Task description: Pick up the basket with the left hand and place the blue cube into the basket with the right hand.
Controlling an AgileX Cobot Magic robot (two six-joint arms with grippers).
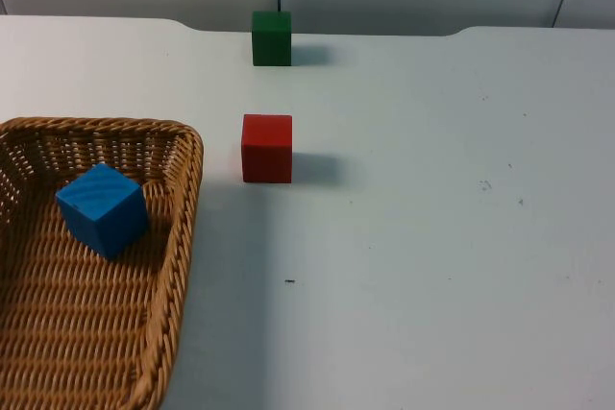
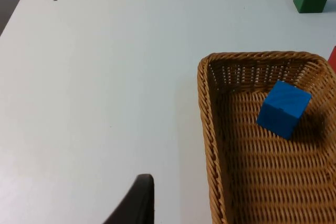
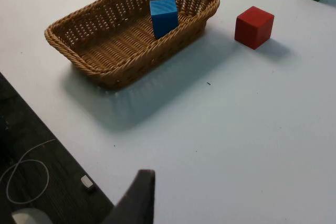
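Note:
A brown wicker basket (image 1: 189,189) sits on the white table at the front left. A blue cube (image 1: 101,208) lies tilted inside it, near the far wall. The left wrist view has the basket (image 2: 207,124) and the cube (image 2: 283,108) too. My left gripper (image 2: 137,203) hangs over bare table beside the basket's outer rim, not touching it. My right gripper (image 3: 137,198) is drawn back near the table's edge, well away from the basket (image 3: 68,45) and the blue cube (image 3: 164,17). Neither gripper holds anything that I can see.
A red cube (image 1: 266,148) stands just right of the basket's far corner. A green cube (image 1: 271,37) stands behind it near the grey wall. In the right wrist view the table's edge drops to dark floor with a white cable (image 3: 26,177).

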